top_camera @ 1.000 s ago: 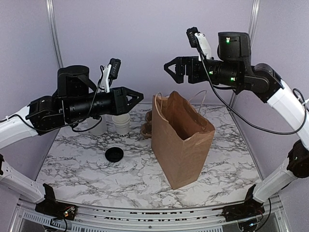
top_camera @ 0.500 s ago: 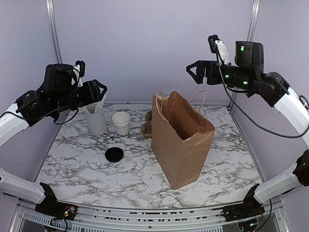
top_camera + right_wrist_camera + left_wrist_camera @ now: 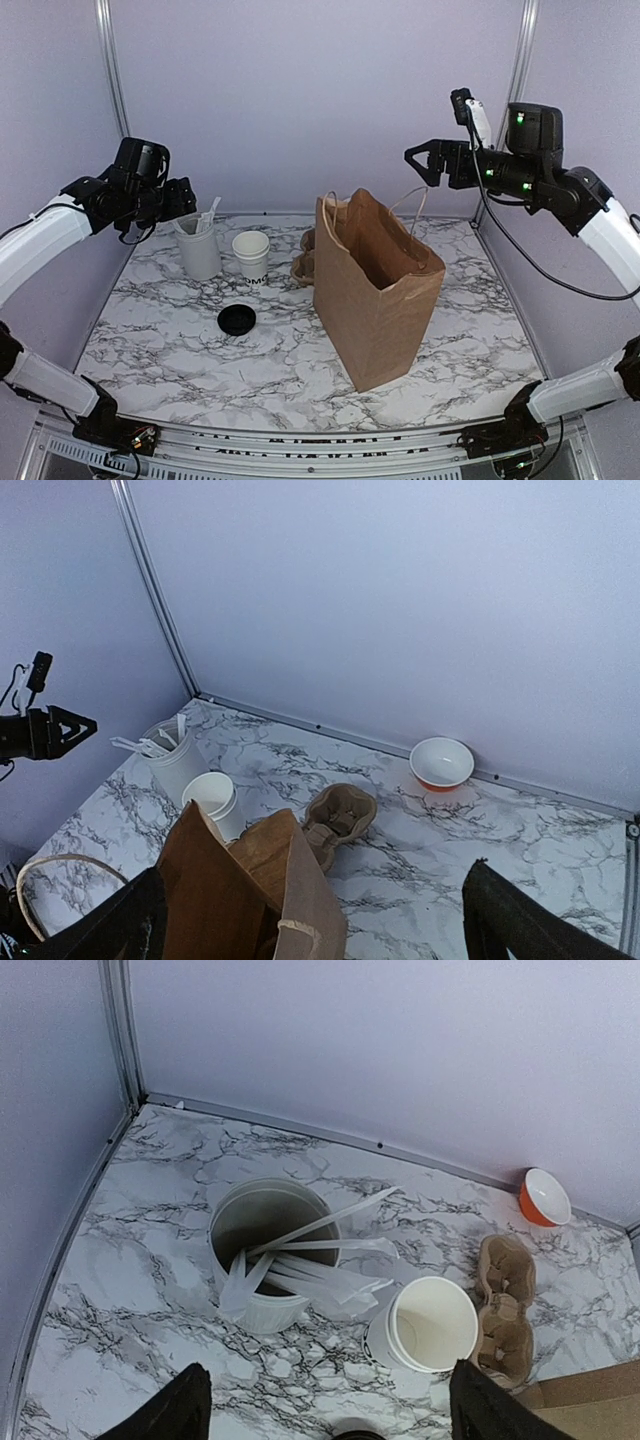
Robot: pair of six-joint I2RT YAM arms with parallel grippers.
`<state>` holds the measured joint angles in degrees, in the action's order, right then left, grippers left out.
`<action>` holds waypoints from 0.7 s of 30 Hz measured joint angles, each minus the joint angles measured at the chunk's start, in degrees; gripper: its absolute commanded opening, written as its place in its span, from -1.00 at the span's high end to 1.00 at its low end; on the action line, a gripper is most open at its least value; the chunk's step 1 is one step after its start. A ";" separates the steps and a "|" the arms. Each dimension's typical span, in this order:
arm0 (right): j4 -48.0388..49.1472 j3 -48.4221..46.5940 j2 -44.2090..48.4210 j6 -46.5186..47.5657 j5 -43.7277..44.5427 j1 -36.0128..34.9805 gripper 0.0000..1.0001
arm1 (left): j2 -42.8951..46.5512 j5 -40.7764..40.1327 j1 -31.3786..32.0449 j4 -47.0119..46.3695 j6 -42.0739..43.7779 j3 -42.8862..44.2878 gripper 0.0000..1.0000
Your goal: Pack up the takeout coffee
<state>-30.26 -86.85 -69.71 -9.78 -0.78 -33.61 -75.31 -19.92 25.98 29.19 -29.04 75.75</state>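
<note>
The takeout coffee cup (image 3: 251, 256) is a small white paper cup with dark lettering, standing open at the back left. Its black lid (image 3: 237, 320) lies apart on the table in front of it. The cup also shows in the left wrist view (image 3: 432, 1325) and the right wrist view (image 3: 212, 798). The open brown paper bag (image 3: 375, 290) stands upright mid-table. My left gripper (image 3: 183, 197) is open and empty, high at the left above the tumbler. My right gripper (image 3: 420, 165) is open and empty, high at the right above the bag.
A white tumbler with plastic cutlery (image 3: 199, 250) stands left of the cup. A brown pulp cup carrier (image 3: 305, 262) lies between the cup and the bag. An orange bowl (image 3: 441, 763) sits by the back wall. Walls close the back and both sides.
Both arms have pulled back outward: the left gripper moved left, away from above the cup, and the right gripper moved right. Nothing on the table moved.
</note>
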 measured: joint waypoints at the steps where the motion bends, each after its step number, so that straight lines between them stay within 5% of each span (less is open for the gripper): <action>1: 0.17 0.35 0.37 -0.07 -0.22 0.04 -0.99 | -1.75 0.13 -0.48 0.31 0.55 0.79 -0.63; 21: 0.22 3.52 4.39 -0.72 -0.33 0.11 -0.99 | -11.21 3.32 -8.22 2.23 1.29 3.08 0.22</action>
<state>-30.04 -83.33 -65.32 -10.50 -1.10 -33.50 -86.52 -16.60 17.76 31.42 -27.75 78.83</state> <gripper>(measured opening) 0.997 0.451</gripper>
